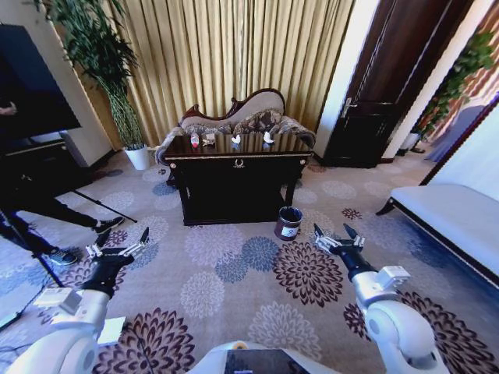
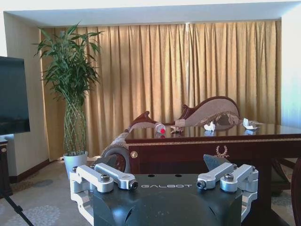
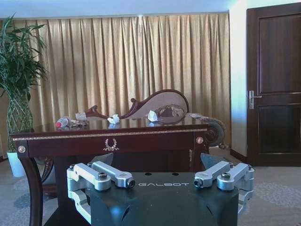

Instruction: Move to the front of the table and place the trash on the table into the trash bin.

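The table (image 1: 236, 167) stands well ahead on the patterned carpet, in front of a sofa (image 1: 242, 117) and curtains. On its top, along the far side, lies the trash: a bottle (image 1: 195, 140) at the left, a wrapper (image 1: 209, 140) just beside it, and two tissue wads (image 1: 236, 139) toward the right. The bin (image 1: 288, 223) sits on the floor near the table's right front leg. The left gripper (image 1: 118, 248) and right gripper (image 1: 337, 236) hover a little above table-top height, both with fingers spread and empty, well apart from the table.
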